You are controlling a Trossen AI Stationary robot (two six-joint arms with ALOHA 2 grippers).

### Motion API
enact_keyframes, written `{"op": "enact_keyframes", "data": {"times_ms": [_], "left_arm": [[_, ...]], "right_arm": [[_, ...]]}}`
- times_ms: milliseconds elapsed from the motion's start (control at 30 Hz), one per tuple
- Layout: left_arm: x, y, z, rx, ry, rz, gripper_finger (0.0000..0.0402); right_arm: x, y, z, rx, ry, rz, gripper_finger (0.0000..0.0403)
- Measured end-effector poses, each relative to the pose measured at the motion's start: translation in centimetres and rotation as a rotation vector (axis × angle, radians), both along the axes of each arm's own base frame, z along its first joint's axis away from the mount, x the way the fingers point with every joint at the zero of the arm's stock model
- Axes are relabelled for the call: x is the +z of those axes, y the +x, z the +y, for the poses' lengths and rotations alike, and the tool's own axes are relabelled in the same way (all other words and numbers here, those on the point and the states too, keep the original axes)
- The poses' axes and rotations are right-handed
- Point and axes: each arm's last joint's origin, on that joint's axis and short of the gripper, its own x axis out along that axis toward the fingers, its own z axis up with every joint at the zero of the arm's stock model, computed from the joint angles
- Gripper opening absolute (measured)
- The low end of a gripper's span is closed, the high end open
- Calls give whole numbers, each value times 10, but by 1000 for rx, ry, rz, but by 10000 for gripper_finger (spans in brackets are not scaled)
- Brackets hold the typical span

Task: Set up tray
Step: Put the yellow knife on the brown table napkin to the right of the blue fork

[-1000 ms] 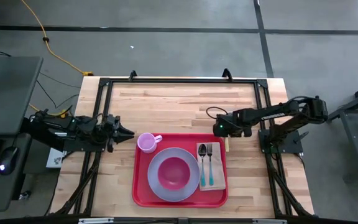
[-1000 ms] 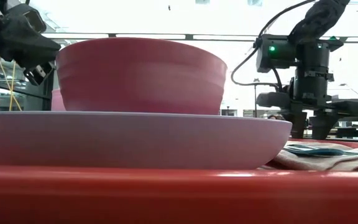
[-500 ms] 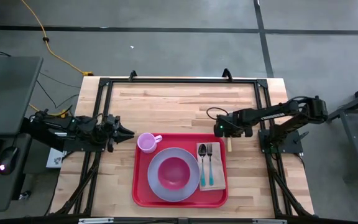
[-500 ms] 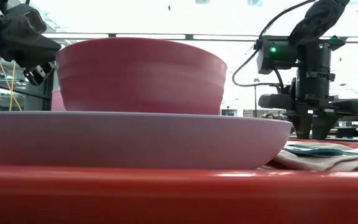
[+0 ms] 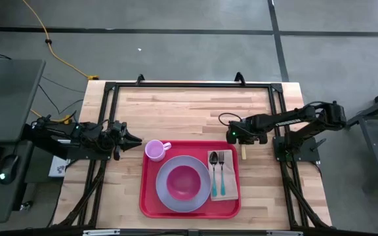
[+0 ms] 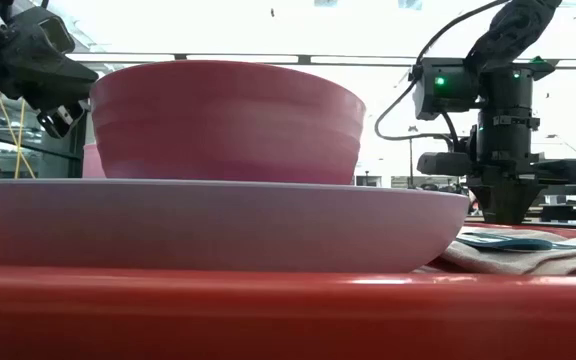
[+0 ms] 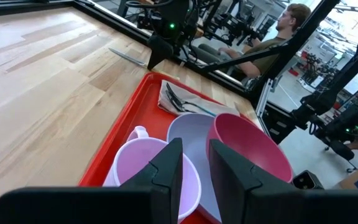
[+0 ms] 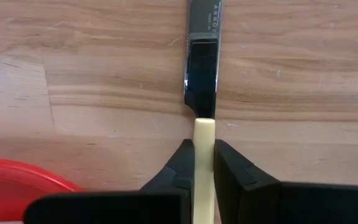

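We see the right end effector (image 8: 203, 163) clenched on a knife (image 8: 202, 74) lying on the bench (image 5: 189, 111) beside the red tray (image 5: 151, 202). The knife looks stiff, thin and slippery, best pinched at its cream handle. The left end effector (image 7: 194, 171), slightly parted, holds nothing.

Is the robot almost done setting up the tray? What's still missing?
Nearly. On the red tray sit the plate with the pink bowl, the cup, and a napkin holding the spoon and fork. The right gripper is shut on the knife, which lies on the table just outside the tray. Moving it onto the tray looks like the last step. The left gripper waits by the cup.
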Motion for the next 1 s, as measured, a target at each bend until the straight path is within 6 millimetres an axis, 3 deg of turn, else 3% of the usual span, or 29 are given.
{"op": "enact_keyframes", "data": {"times_ms": [333, 700, 1000], "left_arm": [[0, 0, 0, 0, 0, 0, 111], [-4, -1, 0, 3, -10, 37, 111], [-4, -1, 0, 4, -8, 47, 111]], "right_arm": [[12, 4, 1, 13, 46, 42, 7], [69, 30, -1, 55, 43, 6, 3], [115, 52, 26, 59, 57, -118, 3]]}}
